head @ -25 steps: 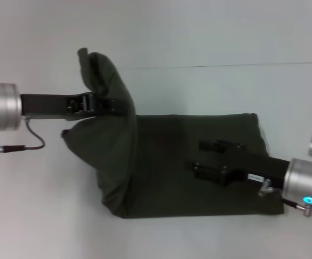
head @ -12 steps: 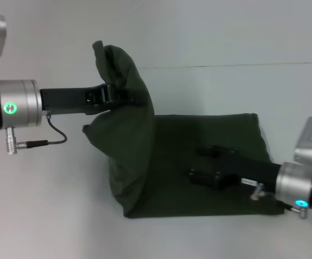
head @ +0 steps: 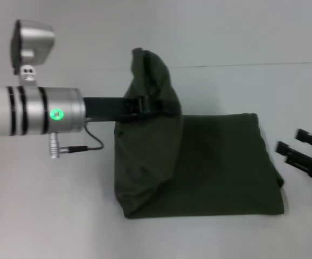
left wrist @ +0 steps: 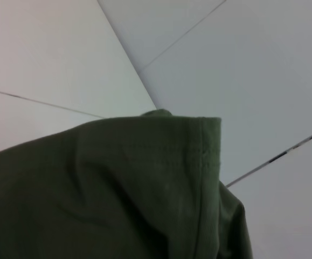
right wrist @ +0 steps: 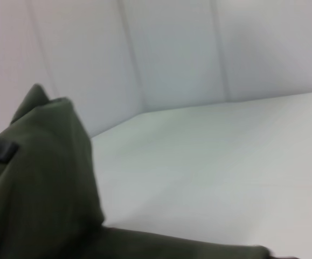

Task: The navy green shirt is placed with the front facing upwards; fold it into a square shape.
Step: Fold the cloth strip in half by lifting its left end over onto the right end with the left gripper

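Shirt [head: 215,162] edge lifted in left gripper [head: 164,106]

Left gripper [head: 169,106] fingertips are buried in the raised fold of the navy green shirt [head: 215,162]. Right gripper [head: 301,152] is cut off by the head view's edge

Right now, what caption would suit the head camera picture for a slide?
Left gripper lifts one end of the navy green shirt over its flat half; right gripper draws back open beside it.

Bare lab-like test space — plain white table [head: 242,32], blank panelled walls [right wrist: 172,54]
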